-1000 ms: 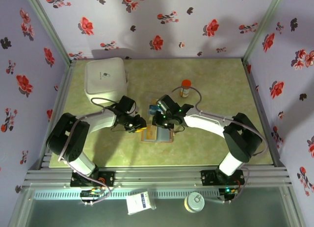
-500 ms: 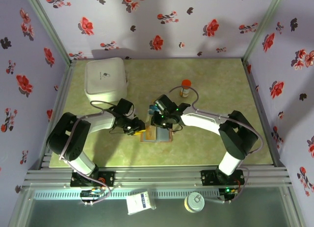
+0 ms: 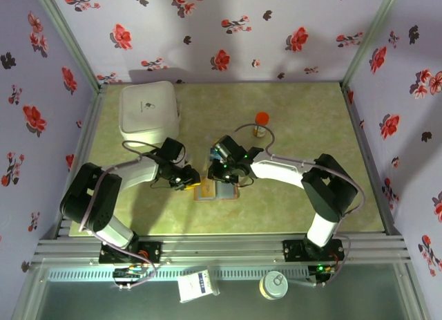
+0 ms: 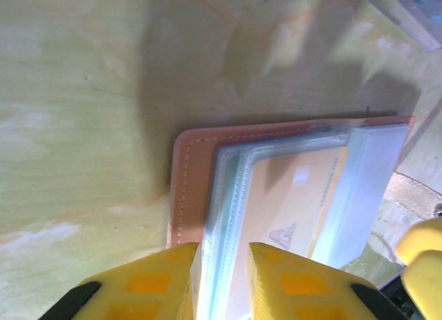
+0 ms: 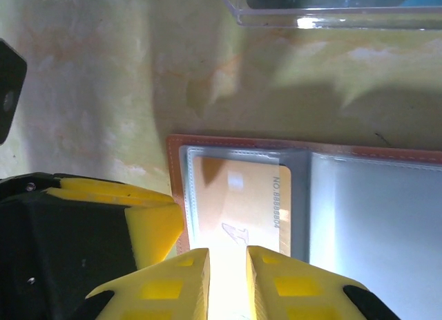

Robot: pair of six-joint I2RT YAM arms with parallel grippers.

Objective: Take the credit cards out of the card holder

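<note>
The brown card holder (image 3: 215, 191) lies open on the table between my two grippers. In the left wrist view its stitched edge (image 4: 192, 175) and clear sleeves run between the yellow fingers of my left gripper (image 4: 224, 282), which is still slightly open around the sleeve edge. A yellow-orange credit card (image 5: 238, 195) sits in the left sleeve, inside the brown rim (image 5: 173, 169). My right gripper (image 5: 228, 285) is slightly open over that card's near edge. From above, the left gripper (image 3: 193, 180) and the right gripper (image 3: 224, 173) meet over the holder's left half.
A clear plastic tray (image 3: 216, 154) with cards lies just behind the holder; its edge (image 5: 331, 16) shows close by. A large white box (image 3: 148, 113) stands at the back left. An orange-capped bottle (image 3: 260, 124) stands behind the right arm.
Both grippers and the card holder have drifted slightly left. The gripper openings look the same.
</note>
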